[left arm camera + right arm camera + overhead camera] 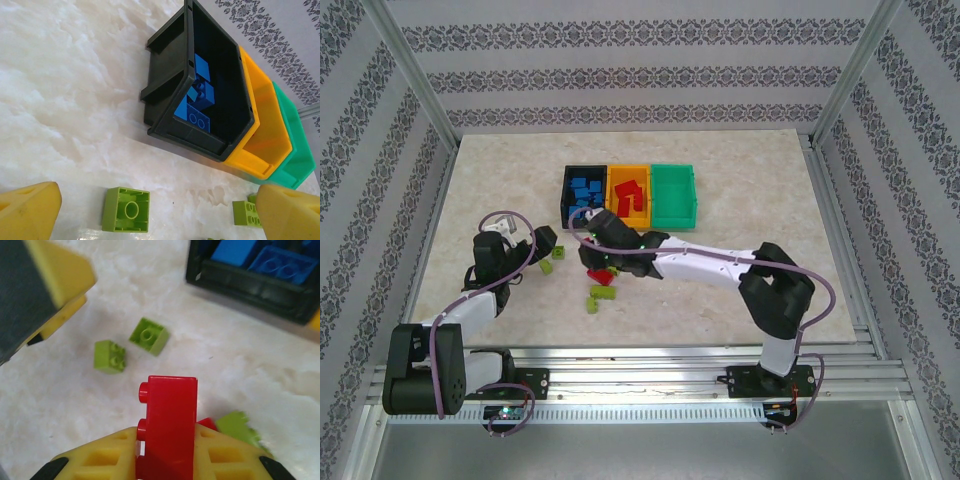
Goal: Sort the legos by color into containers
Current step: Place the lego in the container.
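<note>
My right gripper (167, 455) is shut on a red lego (169, 415), held upright above the table; in the top view the gripper (600, 262) hangs just in front of the black container (567, 192). Another red lego (604, 274) lies under it. My left gripper (157, 220) is open, low over the table, with an upturned yellow-green lego (126, 209) between its fingers and a second one (246, 213) near the right finger. The black container (170, 80) holds blue legos (200, 95), and the orange container (630, 172) holds red ones. Beside it stands the green container (675, 172).
Two yellow-green legos (600, 296) lie in front of the right gripper, and two more (109, 356) (149, 335) lie near the left gripper's finger (50, 285). The three containers stand side by side at the table's middle back. Metal frame posts edge the table.
</note>
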